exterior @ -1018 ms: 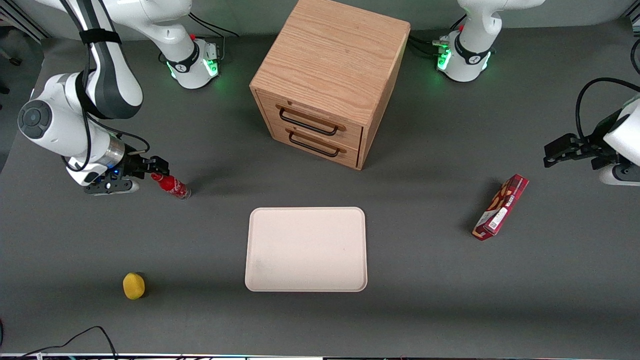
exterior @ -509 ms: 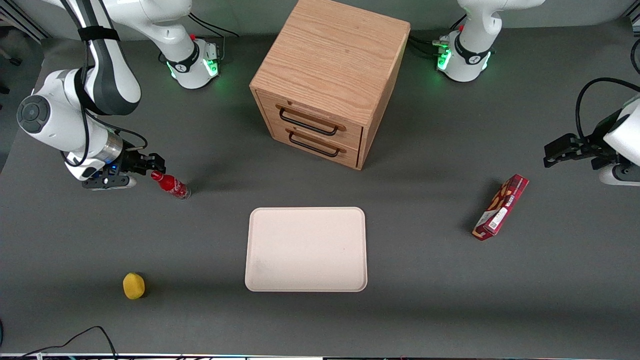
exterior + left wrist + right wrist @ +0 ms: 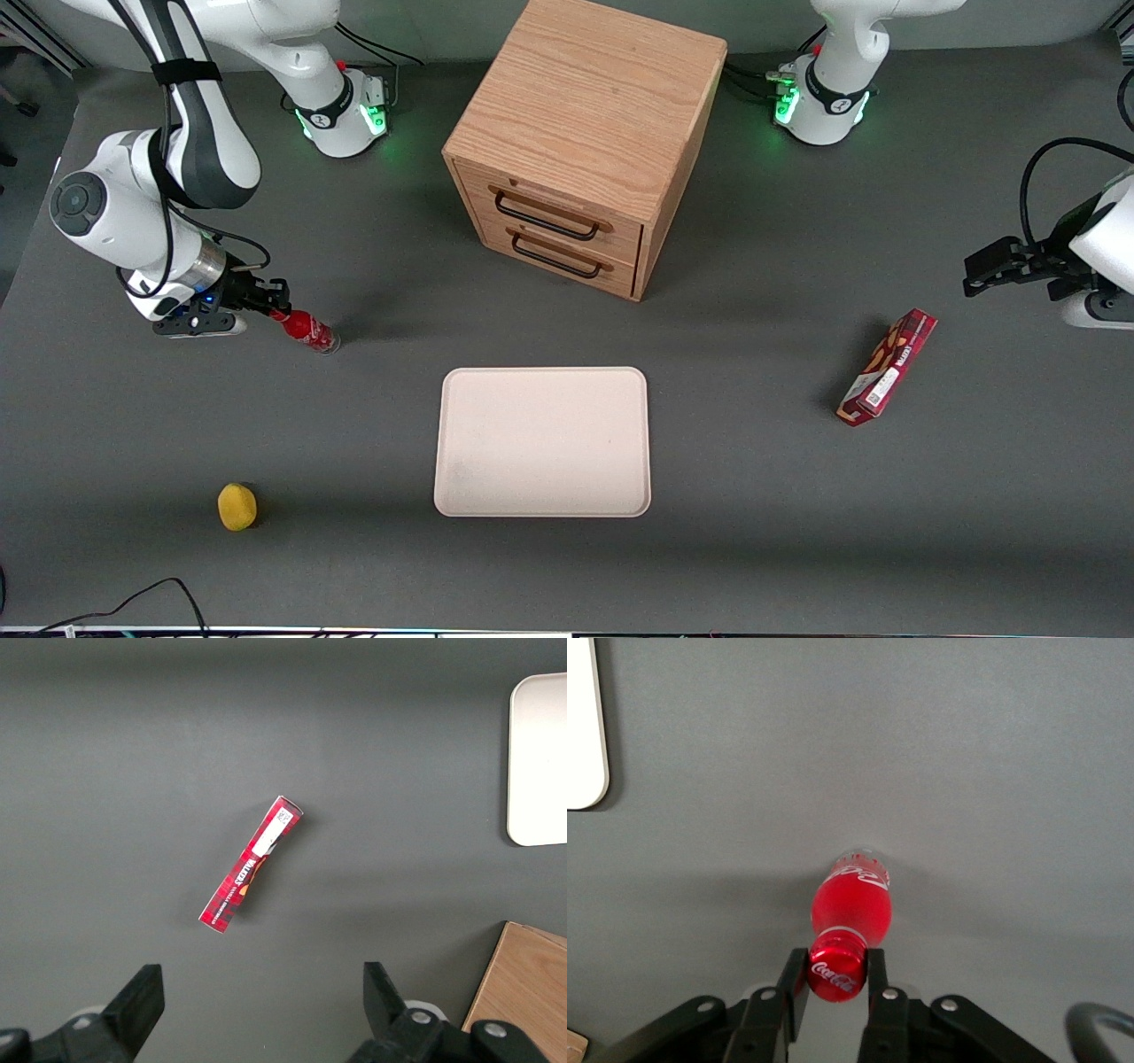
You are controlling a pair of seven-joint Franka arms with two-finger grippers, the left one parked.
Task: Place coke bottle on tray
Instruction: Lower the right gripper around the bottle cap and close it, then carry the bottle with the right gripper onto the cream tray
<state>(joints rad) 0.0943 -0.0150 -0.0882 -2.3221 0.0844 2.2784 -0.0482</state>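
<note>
Between the gripper's (image 3: 836,979) fingers (image 3: 794,985) sits the red cap of the bottle (image 3: 852,904), which stands upright on the table (image 3: 753,549) at the working arm's end. Each finger lies close against a side of the cap, with no gap that I can make out, so I judge the gripper clamped on the bottle, or a hair short of it. From the front, the gripper (image 3: 276,310) meets the bottle (image 3: 307,330) at its top, while the clear base rests on the table.

So the step in hand is the grasp, at its close; nothing is lifted yet. The tray (image 3: 542,441) lies well apart from the gripper, toward the middle of the table and nearer the front camera, and only its rounded corner (image 3: 585,771) shows from the wrist. A lemon (image 3: 236,506) lies nearer the front camera than the gripper, off any straight path to the tray, and the cabinet (image 3: 585,142) stands farther from the camera.

Next comes a firm hold on the cap, a straight lift clear of the table, a carry over the tray's low rim, and a gentle set-down; held so high, the slim bottle may swing or slip
</note>
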